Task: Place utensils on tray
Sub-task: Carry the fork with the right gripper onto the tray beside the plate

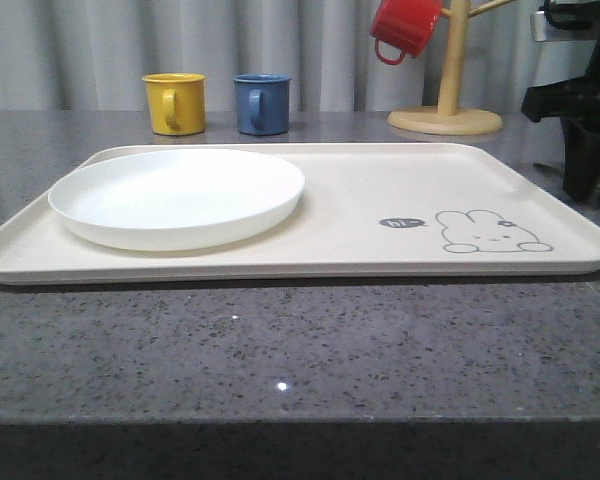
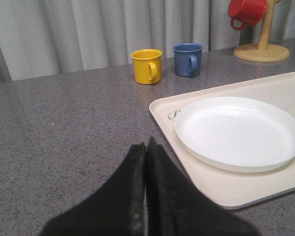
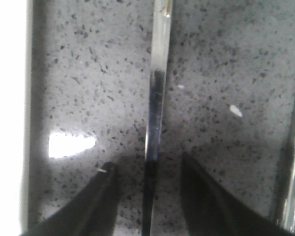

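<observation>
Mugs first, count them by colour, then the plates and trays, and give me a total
Yellow mug: 1
Blue mug: 1
Red mug, hanging on the wooden mug tree: 1
White plate: 1
Cream tray: 1
Total: 5

Left gripper [image 2: 145,152] well above the surface, black fingers [image 2: 132,182] pressed flat together, no gap between them, nothing held. Right gripper [image 3: 147,169] pointed straight down, close above the surface, fingers [image 3: 101,196] spread apart with a clear gap. Right arm [image 1: 580,120] visible in the front view as a dark mass at the far right edge, reaching downward.
</observation>
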Robot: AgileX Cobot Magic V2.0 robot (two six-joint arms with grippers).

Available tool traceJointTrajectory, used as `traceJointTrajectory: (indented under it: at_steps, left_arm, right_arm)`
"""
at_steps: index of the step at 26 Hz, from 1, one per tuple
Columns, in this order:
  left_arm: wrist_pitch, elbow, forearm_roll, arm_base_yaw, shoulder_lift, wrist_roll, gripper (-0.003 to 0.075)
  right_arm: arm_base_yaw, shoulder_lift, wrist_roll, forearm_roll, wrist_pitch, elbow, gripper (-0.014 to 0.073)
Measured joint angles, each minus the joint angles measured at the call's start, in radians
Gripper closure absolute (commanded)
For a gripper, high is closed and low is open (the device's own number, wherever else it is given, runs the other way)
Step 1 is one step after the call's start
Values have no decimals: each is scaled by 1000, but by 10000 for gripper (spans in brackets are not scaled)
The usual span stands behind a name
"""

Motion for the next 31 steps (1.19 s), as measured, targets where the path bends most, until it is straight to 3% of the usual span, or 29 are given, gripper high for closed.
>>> traceJointTrajectory:
  at_steps: [2, 4, 10, 17, 23, 31]
  left_arm:
    - [0, 0, 0, 0, 0, 0, 738]
    - [0, 0, 0, 0, 0, 0, 738]
    - [0, 0, 0, 0, 0, 0, 738]
    - [0, 0, 0, 0, 0, 0, 738]
    - [0, 0, 0, 0, 0, 0, 738]
    - [0, 0, 0, 2, 0, 0, 738]
  right_arm:
    - [2, 2, 0, -2, 0, -3, 553]
    - [2, 2, 0, -9, 0, -4, 600]
    - [2, -5, 4, -20, 10, -5, 598]
    - [22, -111, 134, -115, 194, -92, 598]
    - [169, -148, 224, -124, 298, -201, 598]
    - [435, -123, 356, -122, 239, -218, 598]
